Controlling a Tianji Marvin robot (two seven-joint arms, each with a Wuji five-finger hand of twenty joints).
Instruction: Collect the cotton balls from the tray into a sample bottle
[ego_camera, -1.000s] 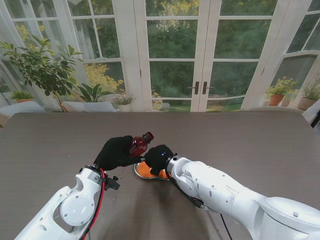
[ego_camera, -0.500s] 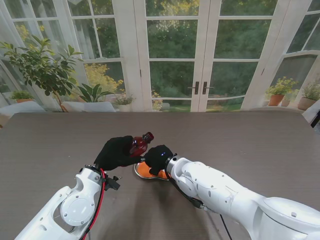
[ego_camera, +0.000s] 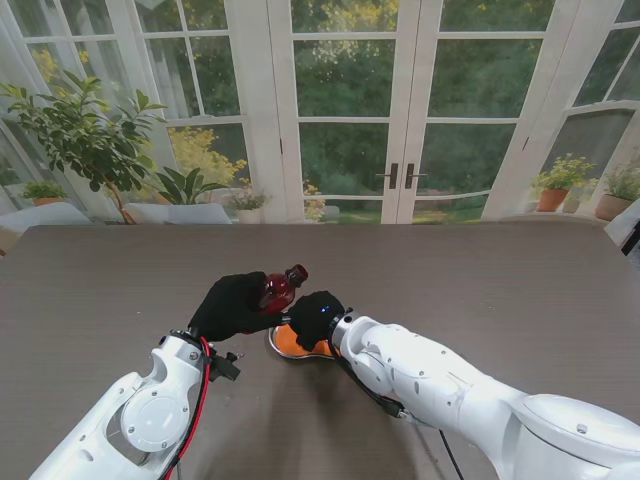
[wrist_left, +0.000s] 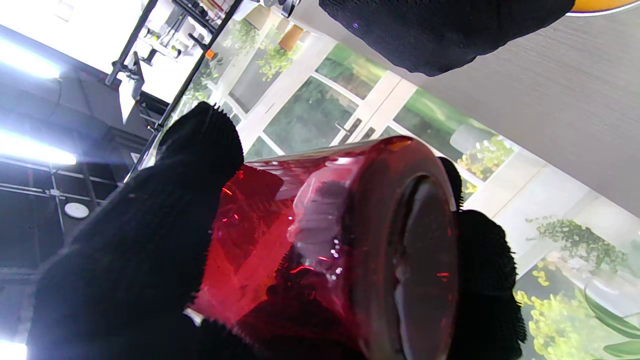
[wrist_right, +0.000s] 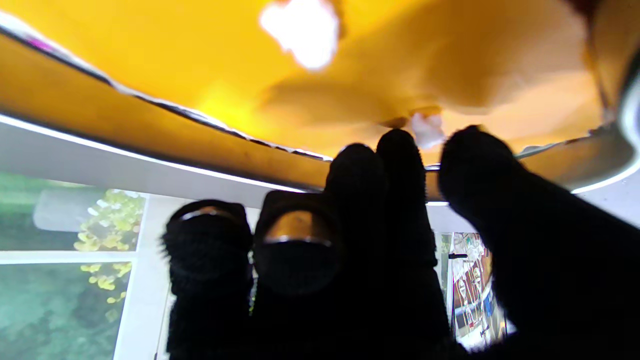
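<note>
My left hand (ego_camera: 232, 305) is shut on a dark red sample bottle (ego_camera: 277, 290), held tilted in the air with its neck pointing away from me and to the right. In the left wrist view the bottle (wrist_left: 350, 240) fills the frame, base towards the camera. The orange tray (ego_camera: 290, 343) lies just nearer to me, mostly hidden under my right hand (ego_camera: 313, 318). In the right wrist view my thumb and fingers (wrist_right: 400, 165) pinch a small white cotton ball (wrist_right: 427, 130) over the tray floor (wrist_right: 150, 65). Another cotton ball (wrist_right: 300, 27) lies loose in the tray.
The dark brown table (ego_camera: 480, 280) stretches wide around the tray. Glass doors and potted plants (ego_camera: 90, 140) stand beyond its far edge. My two hands are almost touching above the tray.
My right hand has edged slightly to the left over the tray. The left hand and the bottle have stayed where they were.
</note>
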